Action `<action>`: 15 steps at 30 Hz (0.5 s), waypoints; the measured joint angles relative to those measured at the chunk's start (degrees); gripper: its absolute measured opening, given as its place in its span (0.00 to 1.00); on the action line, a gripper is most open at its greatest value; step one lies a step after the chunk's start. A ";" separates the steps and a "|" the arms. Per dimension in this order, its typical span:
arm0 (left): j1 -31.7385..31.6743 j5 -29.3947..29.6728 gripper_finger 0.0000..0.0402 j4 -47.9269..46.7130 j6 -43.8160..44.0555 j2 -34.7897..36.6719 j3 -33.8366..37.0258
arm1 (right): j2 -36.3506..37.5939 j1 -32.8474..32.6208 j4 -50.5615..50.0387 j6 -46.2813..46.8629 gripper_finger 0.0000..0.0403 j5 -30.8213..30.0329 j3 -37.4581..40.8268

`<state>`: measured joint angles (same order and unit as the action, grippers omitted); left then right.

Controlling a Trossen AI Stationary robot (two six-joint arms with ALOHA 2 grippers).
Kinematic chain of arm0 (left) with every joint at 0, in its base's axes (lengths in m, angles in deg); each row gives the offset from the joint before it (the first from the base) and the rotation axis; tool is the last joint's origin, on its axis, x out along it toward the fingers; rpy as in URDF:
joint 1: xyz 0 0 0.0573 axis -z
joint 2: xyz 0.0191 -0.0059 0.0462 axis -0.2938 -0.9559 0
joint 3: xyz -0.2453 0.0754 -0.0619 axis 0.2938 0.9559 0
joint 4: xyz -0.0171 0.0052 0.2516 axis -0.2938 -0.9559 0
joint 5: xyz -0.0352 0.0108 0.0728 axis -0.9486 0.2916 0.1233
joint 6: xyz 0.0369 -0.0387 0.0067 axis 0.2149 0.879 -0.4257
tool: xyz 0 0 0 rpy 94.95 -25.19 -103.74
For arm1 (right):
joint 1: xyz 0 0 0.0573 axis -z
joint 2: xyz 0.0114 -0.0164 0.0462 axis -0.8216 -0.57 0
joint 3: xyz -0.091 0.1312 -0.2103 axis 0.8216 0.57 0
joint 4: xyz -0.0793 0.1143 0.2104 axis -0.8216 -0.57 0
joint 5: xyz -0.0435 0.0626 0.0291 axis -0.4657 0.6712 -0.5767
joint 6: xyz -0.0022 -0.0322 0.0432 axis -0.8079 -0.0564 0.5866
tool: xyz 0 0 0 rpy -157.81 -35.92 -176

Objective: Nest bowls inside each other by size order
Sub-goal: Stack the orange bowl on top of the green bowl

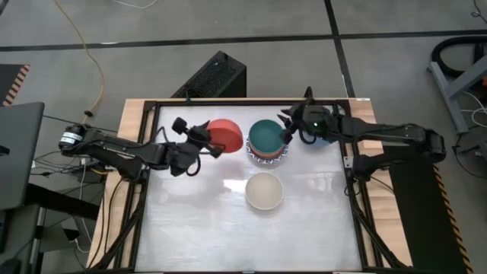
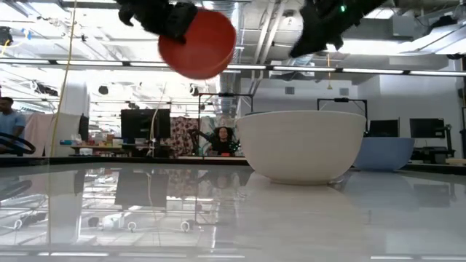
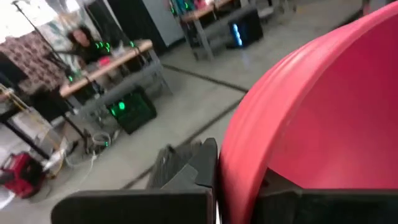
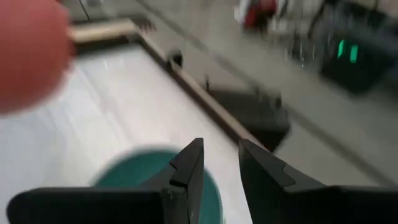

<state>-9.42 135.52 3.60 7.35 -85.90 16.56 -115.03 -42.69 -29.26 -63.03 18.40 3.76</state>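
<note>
The red bowl (image 1: 226, 135) is held clear of the worktop (image 1: 198, 228), clamped by its rim in the left hand (image 1: 204, 141), at upper centre of the high view; in the low view it hangs tilted at the upper left (image 2: 198, 42). Just right of it a stack (image 1: 268, 144) is seen, with the green bowl (image 1: 266, 135) uppermost over an orange one and a patterned rim. The right hand (image 1: 288, 131) is poised at the stack's right edge, its fingers slightly apart around nothing. A blue bowl (image 2: 386, 153) lies beyond, mostly hidden by that arm from above. The cream bowl (image 1: 264, 190) stands alone, upright, at centre.

The worktop is pale and glossy, framed in black rails on a wooden board. Behind it, desks, monitors (image 2: 145, 125) and a seated person (image 2: 220, 140) are seen under ceiling lights.
</note>
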 joint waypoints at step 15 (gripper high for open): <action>-10.54 -11.88 0.00 32.74 -19.93 0.00 0.00 | -7.51 -13.36 28.33 -23.60 0.30 -12.31 0.04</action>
<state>-19.96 123.64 36.33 -12.58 -85.90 16.56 -122.54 -56.05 -0.93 -86.63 6.08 3.81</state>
